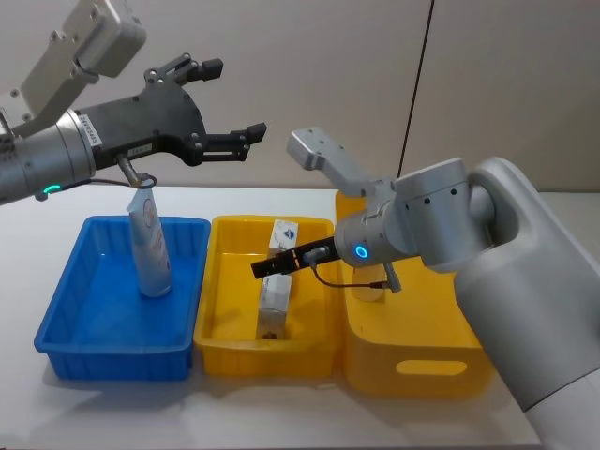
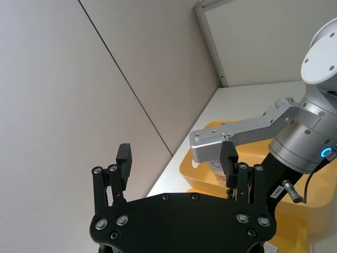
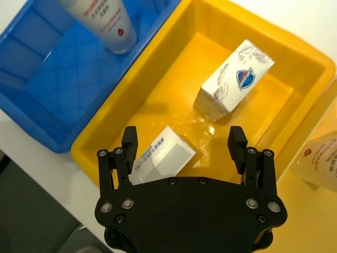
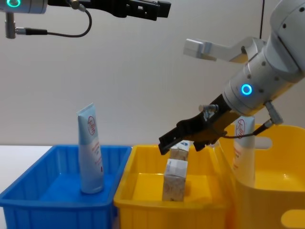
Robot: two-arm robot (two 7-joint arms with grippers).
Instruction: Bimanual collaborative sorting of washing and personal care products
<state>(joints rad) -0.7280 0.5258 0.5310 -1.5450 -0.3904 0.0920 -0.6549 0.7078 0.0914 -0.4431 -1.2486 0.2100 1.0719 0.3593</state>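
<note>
Pale wall behind, white table [image 1: 281, 412] below. Two cartons stand in the mid bin [image 1: 267, 361]. The near carton [image 3: 162, 155] is right under my right pincer [image 3: 183, 136], and the far carton [image 3: 231, 87] is close beyond it. One tube [image 1: 150, 246] stands upright in the blue bin [image 1: 66, 323]; a second tube [image 4: 243, 148] leans in the big bin [image 1: 412, 375]. My right pincer hangs spread wide and empty. My left pincer [image 1: 232, 101] is high over the blue bin, also spread and empty.

My worries:
- If I come down crooked, a finger may land on the near carton's top and dent or tip it.
- A finger may catch the far carton.
- A bumped bin could topple the tube.
</note>
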